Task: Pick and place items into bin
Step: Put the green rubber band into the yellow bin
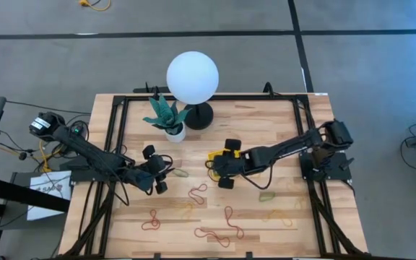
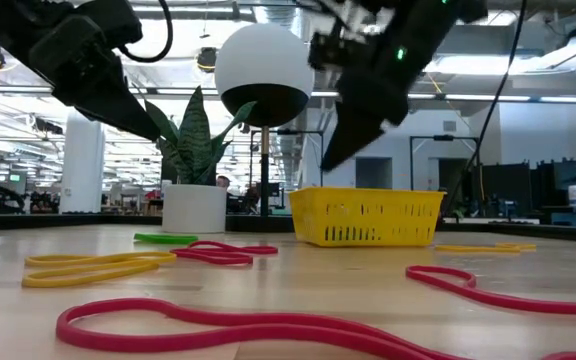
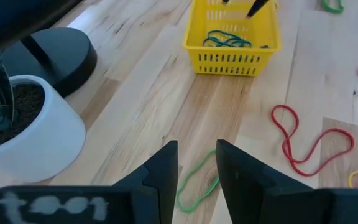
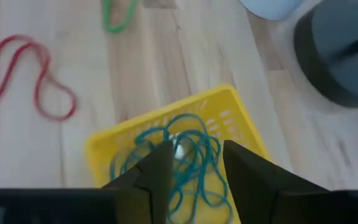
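Observation:
The yellow bin (image 1: 214,157) sits mid-table, and tangled green-blue bands (image 4: 188,163) lie in it (image 4: 106,144). My right gripper (image 4: 197,155) hangs open just above the bin (image 2: 363,215), fingers pointing down, holding nothing. My left gripper (image 3: 196,155) is open and raised over a green band (image 3: 199,185) that lies flat on the wood, left of the bin (image 3: 232,38). More red (image 1: 198,191), yellow (image 1: 185,210) and green (image 1: 266,196) bands lie loose toward the near edge.
The white plant pot (image 1: 173,131) and the globe lamp with its black base (image 1: 197,115) stand toward the far edge, close behind my left gripper (image 1: 159,173). Black frame rails (image 1: 115,144) run along the table's sides. Bare wood lies between the scattered bands.

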`<state>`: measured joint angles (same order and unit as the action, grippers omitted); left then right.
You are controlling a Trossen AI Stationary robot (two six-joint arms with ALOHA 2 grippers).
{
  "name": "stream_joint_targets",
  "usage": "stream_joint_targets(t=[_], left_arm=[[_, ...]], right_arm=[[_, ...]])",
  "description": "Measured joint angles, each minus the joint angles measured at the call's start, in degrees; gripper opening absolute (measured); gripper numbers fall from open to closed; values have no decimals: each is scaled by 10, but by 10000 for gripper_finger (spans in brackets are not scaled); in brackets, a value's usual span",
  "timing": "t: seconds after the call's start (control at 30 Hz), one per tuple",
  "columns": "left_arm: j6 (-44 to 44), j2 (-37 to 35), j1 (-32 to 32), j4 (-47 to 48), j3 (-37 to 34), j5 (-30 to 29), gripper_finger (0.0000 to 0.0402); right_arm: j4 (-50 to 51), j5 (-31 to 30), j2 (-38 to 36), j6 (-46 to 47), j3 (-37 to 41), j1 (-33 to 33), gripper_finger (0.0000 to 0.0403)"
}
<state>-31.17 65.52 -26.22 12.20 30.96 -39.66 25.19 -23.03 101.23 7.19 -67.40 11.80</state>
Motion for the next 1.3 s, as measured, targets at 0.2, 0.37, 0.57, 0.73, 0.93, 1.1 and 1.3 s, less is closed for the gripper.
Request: stream_joint_targets(t=[0.2,0.37,0.57,0.73,0.93,1.1,1.3], left_arm=[[-1,0,0,4,0,2,100],[1,0,0,3,0,9,100],[1,0,0,12,0,19,100],[0,0,0,28,0,33,100],[-11,0,0,18,0,45,100],[-14,2,0,8,0,49,100],[-36,2,0,-5,-24,111,100]], right_arm=[[70,-9,-1,-27,-69,18,146],[156,-10,-1,-19,-113,35,136],[247,-4,-24,33,-130,57,118],[332,0,-82,85,-130,83,113],[315,-56,-179,151,-56,134,113],[142,-54,-267,166,117,171,113],[-17,-11,-308,239,266,208,113]])
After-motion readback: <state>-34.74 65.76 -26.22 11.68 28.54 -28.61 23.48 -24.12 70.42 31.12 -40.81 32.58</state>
